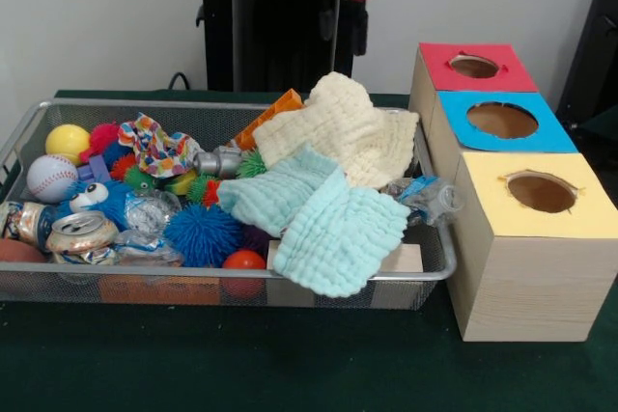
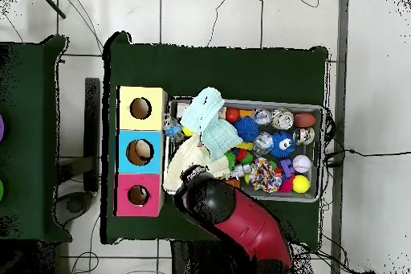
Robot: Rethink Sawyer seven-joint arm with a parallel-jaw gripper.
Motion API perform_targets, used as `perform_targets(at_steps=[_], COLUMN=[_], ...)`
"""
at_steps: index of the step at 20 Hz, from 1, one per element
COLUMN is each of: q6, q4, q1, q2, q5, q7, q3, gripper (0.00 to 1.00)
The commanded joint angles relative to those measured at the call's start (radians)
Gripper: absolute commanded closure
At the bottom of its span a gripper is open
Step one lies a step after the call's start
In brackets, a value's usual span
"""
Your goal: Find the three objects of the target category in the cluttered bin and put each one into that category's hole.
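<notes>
Green cloth covers the bench (image 1: 290, 373), where a silver wire-mesh bin (image 1: 116, 288) sits beside three wooden boxes. Each box has a round hole in its top: the red-topped box (image 1: 475, 67), the blue-topped box (image 1: 502, 121) and the yellow-topped box (image 1: 537, 194). In the bin, a cream knitted cloth (image 1: 338, 130) and two pale mint cloths (image 1: 319, 214) lie with a yellow ball (image 1: 66, 142), a white baseball (image 1: 50, 178), a spiky blue ball (image 1: 201, 233) and a crushed drink can (image 1: 81, 235). The red and black arm (image 2: 233, 221) reaches over the bin's edge near the cream cloth; its claw cannot be made out, so its opening cannot be told.
</notes>
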Motion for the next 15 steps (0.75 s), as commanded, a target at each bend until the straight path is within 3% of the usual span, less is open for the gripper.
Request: perform_targets(at_steps=[1, 15], q6=[-0.031, -0.035], q4=[-0.081, -0.22], q1=[-0.095, -0.231], q2=[0.05, 0.163], q5=[-0.132, -0.283], q7=[-0.079, -0.063], q3=[0.076, 0.15], gripper=[0.0, 0.0])
